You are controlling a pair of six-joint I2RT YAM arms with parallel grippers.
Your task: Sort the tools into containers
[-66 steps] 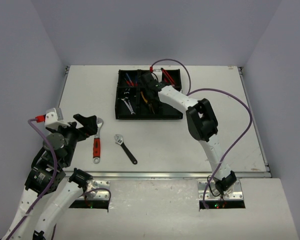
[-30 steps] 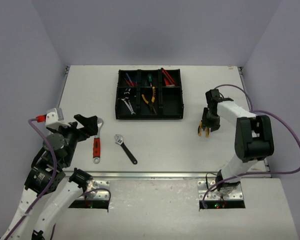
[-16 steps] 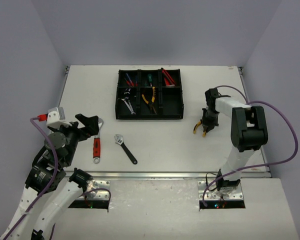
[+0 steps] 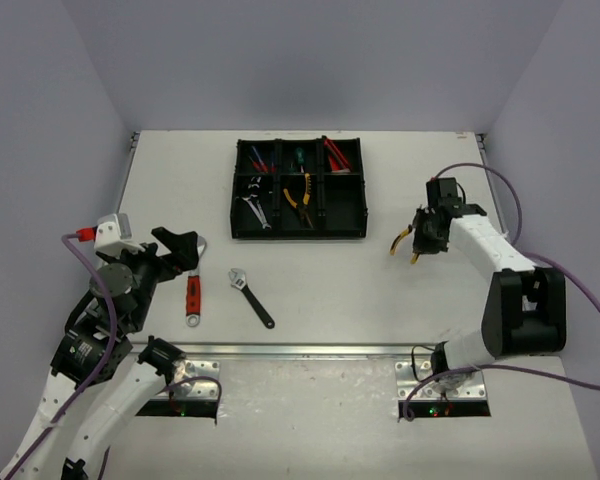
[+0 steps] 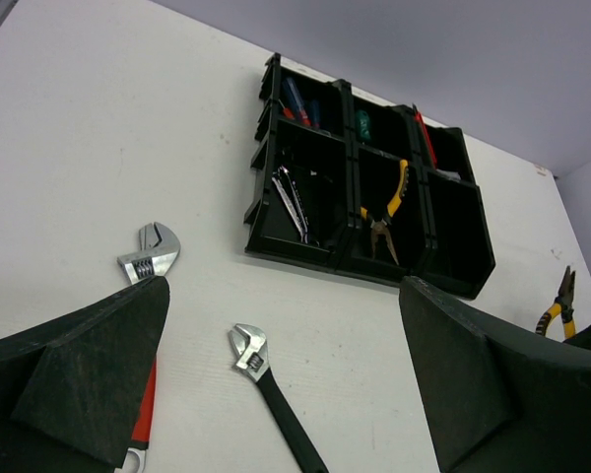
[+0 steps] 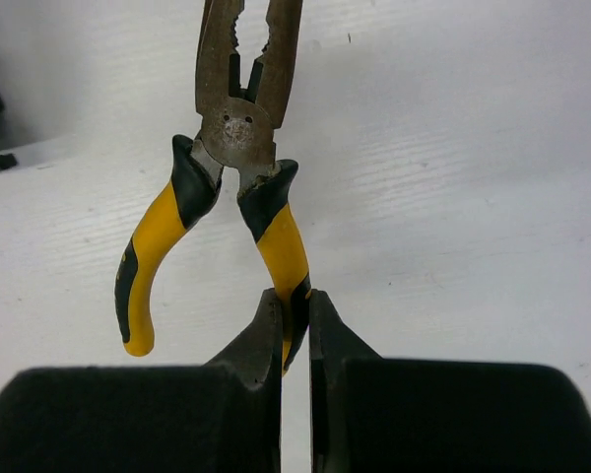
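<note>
The black tray (image 4: 298,236) stands at the table's back middle. It holds screwdrivers (image 4: 260,158), silver spanners (image 4: 252,210), yellow pliers (image 4: 298,195) and red knives (image 4: 335,152). A red-handled wrench (image 4: 193,290) and a black-handled wrench (image 4: 252,298) lie at the front left. My left gripper (image 4: 180,250) is open and empty high above the table. My right gripper (image 4: 422,238), right of the tray, is shut on one handle of a second pair of yellow pliers (image 6: 238,128), low over the table. In the left wrist view I see the tray (image 5: 305,258), both wrenches and those pliers (image 5: 559,305).
The tray's near right compartment (image 4: 343,208) looks empty. Purple cables (image 4: 580,290) loop beside the right arm. The table's right edge (image 4: 510,250) lies close to the right arm.
My right arm has left the tray, swung to the table's right side and closed on the yellow pliers there. It now holds them slightly farther right. The left arm has barely moved.
</note>
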